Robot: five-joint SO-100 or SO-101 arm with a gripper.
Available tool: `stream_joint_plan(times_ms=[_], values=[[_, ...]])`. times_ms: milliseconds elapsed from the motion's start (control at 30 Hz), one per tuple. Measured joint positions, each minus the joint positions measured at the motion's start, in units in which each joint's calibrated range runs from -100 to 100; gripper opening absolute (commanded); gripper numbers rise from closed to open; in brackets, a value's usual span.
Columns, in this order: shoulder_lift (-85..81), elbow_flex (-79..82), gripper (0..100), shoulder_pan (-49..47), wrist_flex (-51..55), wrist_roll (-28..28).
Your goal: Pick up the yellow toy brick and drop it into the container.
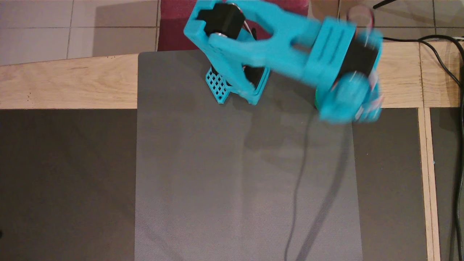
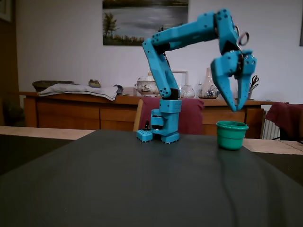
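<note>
The teal-green cup (image 2: 232,135) stands on the dark mat at the right of the fixed view. My blue gripper (image 2: 236,107) hangs just above its rim, fingers pointing down, jaws shut with nothing between them. In the overhead view the gripper (image 1: 348,103) is blurred by motion at the mat's right edge and covers the cup, of which only a thin green sliver (image 1: 316,100) shows. The yellow toy brick shows in neither view; the inside of the cup is hidden.
The arm's base (image 1: 237,87) stands at the far edge of the grey mat (image 1: 217,181). Black cables (image 1: 457,108) run down the right side of the wooden table (image 1: 69,83). A maroon chair (image 2: 194,116) stands behind the base.
</note>
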Motion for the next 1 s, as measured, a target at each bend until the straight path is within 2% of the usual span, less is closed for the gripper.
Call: stream_joint_plan(times_ms=[333,500,733,867,1000], values=[[-25.9,4.3,0,26.4,0.0,-0.1],[-36.5,15.0,0,33.2,0.0,-0.8],[-53.7,27.9,0,46.2,-6.4,-6.3],[-66.6,42.2,0,48.7,-9.3,-6.5],[-68.6,49.4,0,50.5,-11.2,-6.7]])
